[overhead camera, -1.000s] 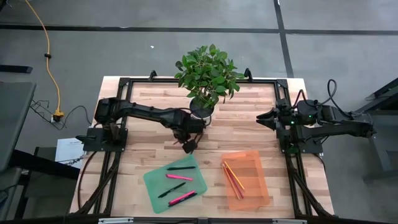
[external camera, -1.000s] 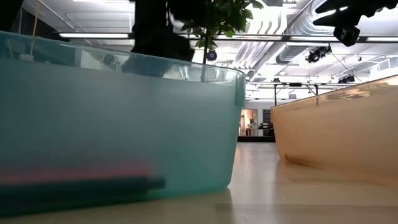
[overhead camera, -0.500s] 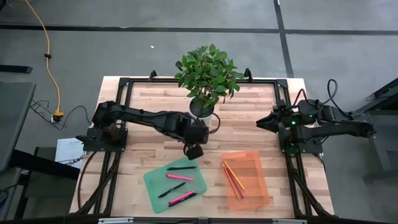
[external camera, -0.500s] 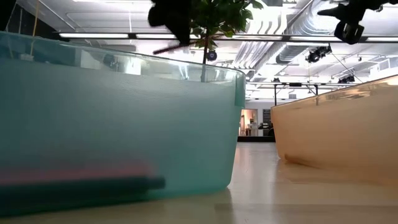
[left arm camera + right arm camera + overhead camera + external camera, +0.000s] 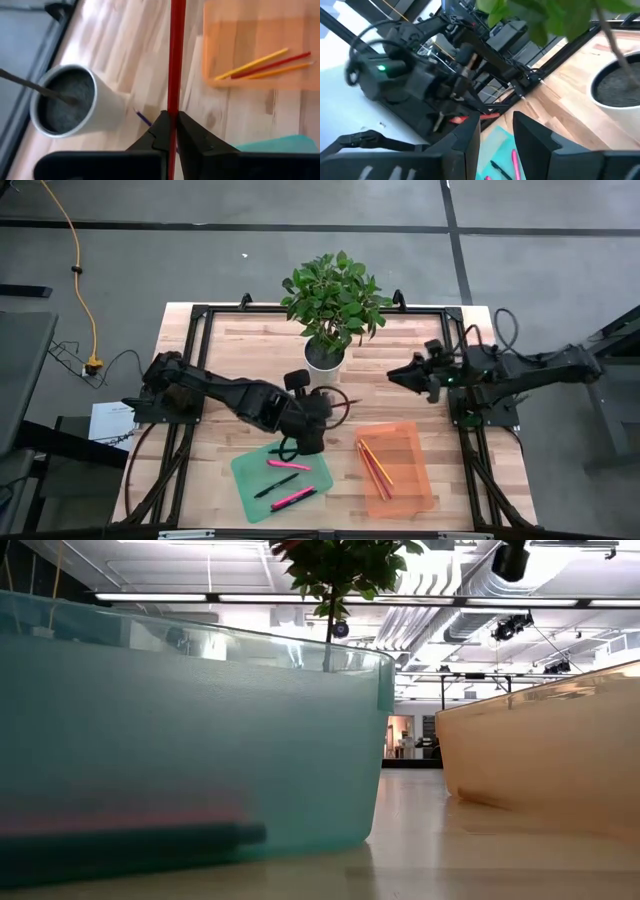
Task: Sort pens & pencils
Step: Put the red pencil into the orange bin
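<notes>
Now, high view: left gripper (image 5: 322, 412) has moved from beside the plant pot (image 5: 323, 358) to the wooden table's (image 5: 230, 345) middle, clenched on a red pencil (image 5: 340, 406); right gripper (image 5: 392, 373) has reached inward, its fingers parted, nothing held. Pens (image 5: 286, 465) lie in the teal tray (image 5: 247, 473), pencils (image 5: 374, 463) in the orange tray (image 5: 418, 477). Low view: ceiling lights over a long hall. Left wrist view: pencil thin, straight, bright red.
</notes>
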Controlling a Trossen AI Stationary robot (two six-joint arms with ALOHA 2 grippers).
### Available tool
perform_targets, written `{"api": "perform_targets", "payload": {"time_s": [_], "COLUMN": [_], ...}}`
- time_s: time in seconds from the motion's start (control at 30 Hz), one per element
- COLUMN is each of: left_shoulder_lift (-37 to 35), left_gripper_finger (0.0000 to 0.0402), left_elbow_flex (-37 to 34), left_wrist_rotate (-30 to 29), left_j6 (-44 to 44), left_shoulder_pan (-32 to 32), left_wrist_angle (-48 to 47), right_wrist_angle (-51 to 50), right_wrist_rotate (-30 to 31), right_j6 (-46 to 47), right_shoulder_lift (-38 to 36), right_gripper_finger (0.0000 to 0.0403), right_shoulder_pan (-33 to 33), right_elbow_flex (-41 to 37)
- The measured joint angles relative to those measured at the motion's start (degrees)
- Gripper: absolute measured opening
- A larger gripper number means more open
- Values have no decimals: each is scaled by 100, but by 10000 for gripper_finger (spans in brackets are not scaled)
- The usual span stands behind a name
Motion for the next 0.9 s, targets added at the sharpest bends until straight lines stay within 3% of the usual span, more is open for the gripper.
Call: {"api": "perform_targets", "payload": {"time_s": [0.3,0.6,0.7,0.9], "left_shoulder_lift": [-628,-982,-967,-907], "left_gripper_finger": [2,1,1,1], "left_elbow_flex": [109,109,107,101], "left_wrist_rotate": [-652,-497,-243,-203], "left_j6": [297,1026,1125,1131], "left_shoulder_pan": [-140,-129,-129,-138], "left_wrist_angle": [117,1301,1589,1839], "right_wrist_angle": [1197,2571,2234,-78], "right_wrist_rotate": [971,1372,1467,2234], "right_j6": [-35,-723,-1258,-1598], "right_shoulder_lift": [859,2106,2587,3052], "right_gripper_finger": [108,108,108,111], "right_shoulder_pan": [1008,1720,1755,1828], "right_elbow_flex": [0,267,884,2110]}}
